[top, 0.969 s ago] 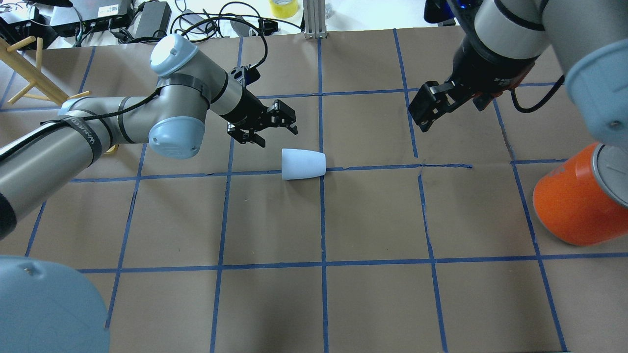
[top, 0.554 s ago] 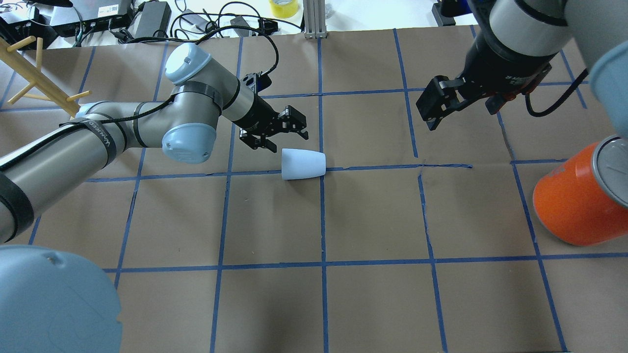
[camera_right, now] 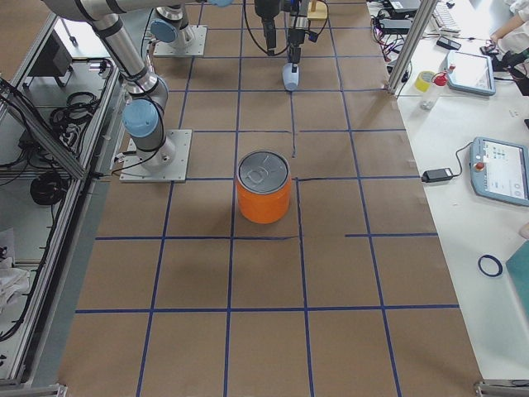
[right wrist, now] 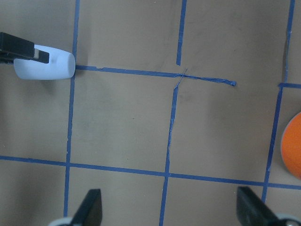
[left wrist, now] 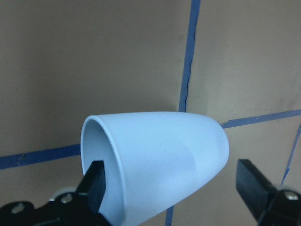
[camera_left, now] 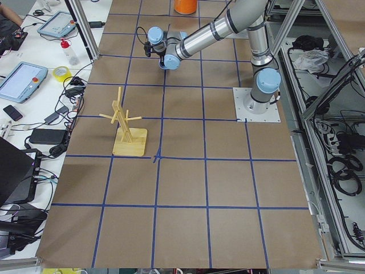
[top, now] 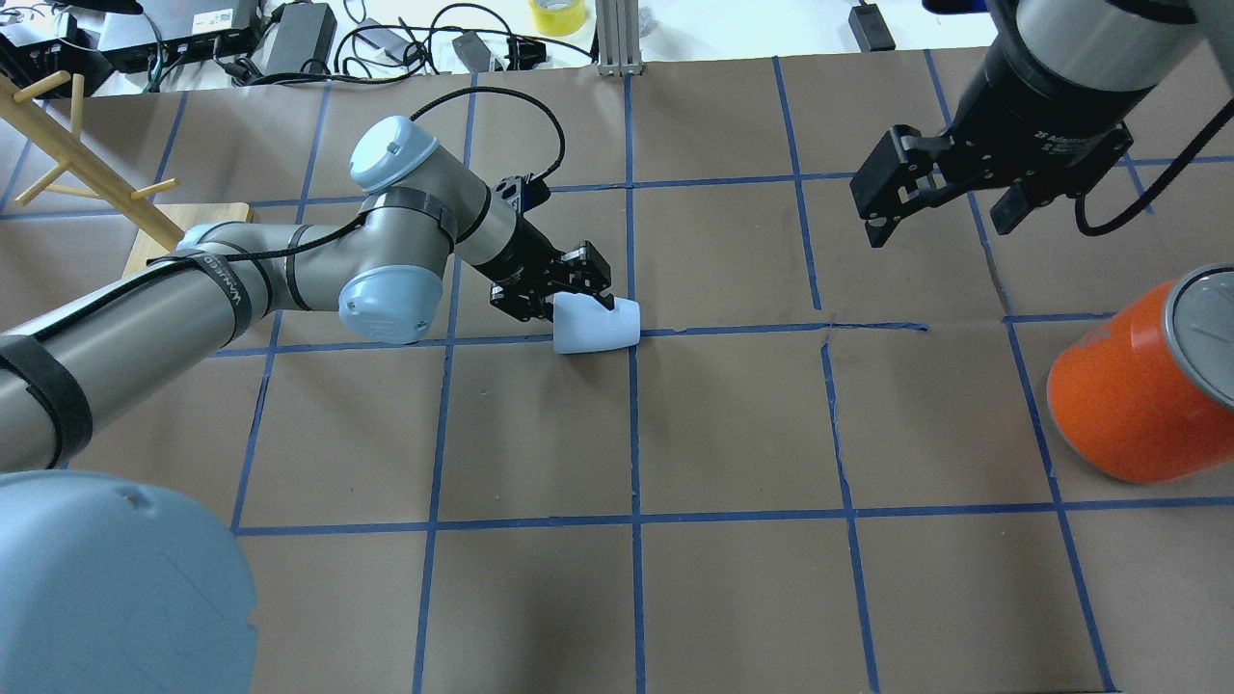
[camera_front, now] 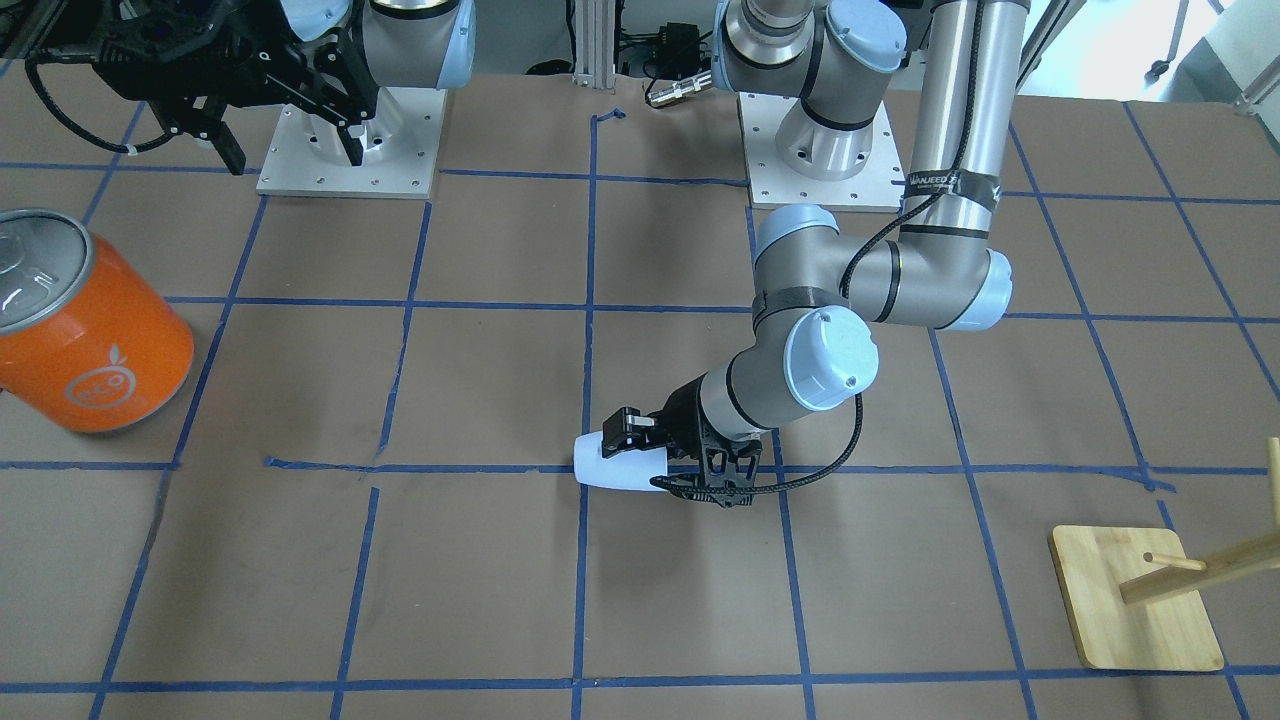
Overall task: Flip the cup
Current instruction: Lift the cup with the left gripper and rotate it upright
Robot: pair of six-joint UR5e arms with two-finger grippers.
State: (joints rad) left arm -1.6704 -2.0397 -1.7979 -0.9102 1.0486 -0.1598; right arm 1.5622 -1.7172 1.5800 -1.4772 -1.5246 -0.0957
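Note:
The pale lavender-blue cup (top: 600, 328) lies on its side on a blue tape line near the table's middle, its rim toward my left arm. It also shows in the front view (camera_front: 612, 468), the left wrist view (left wrist: 160, 155) and the right wrist view (right wrist: 44, 66). My left gripper (top: 571, 301) is open at the cup's rim. In the left wrist view (left wrist: 169, 167) one finger sits inside the cup's mouth and the other stands outside its wall. My right gripper (top: 940, 217) is open and empty, high above the table's far right.
A big orange can with a silver lid (top: 1128, 405) stands at the right edge; it also shows in the front view (camera_front: 85, 330). A wooden rack (top: 67, 154) stands at the far left. Cables and devices lie beyond the table's far edge.
My left gripper has moved right and down to the cup, and its fingers now straddle the rim. My right arm has drawn back toward the far right. The cup has not moved.

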